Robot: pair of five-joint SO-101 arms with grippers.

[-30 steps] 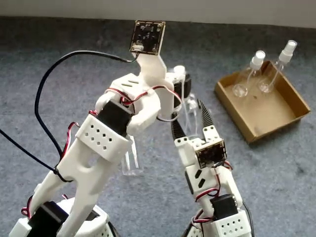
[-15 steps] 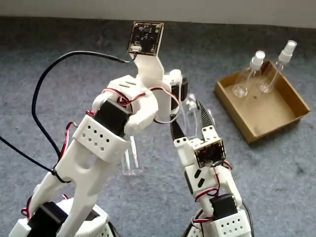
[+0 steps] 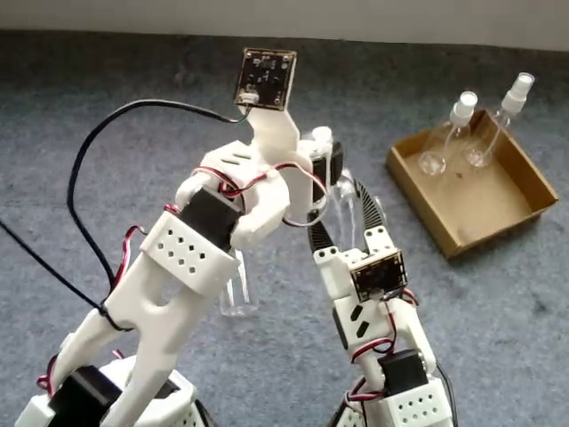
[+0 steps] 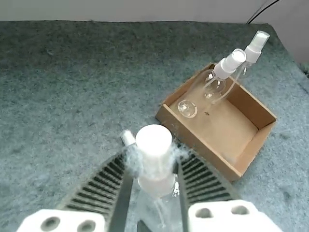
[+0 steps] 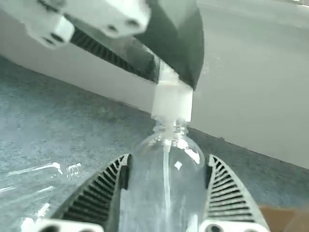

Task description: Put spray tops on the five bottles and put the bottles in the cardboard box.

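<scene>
The right claw is clamped around the body of a clear bottle, keeping it upright so that its open neck faces up. Directly above, the left claw pinches a white spray top against that neck. The top's thin tube is already inside the bottle, so this looks like the seating or twisting step. Off to one side, the cardboard box holds 2 finished bottles. Another uncapped bottle lies near the held one on the grey carpet, apparently waiting its turn.
</scene>
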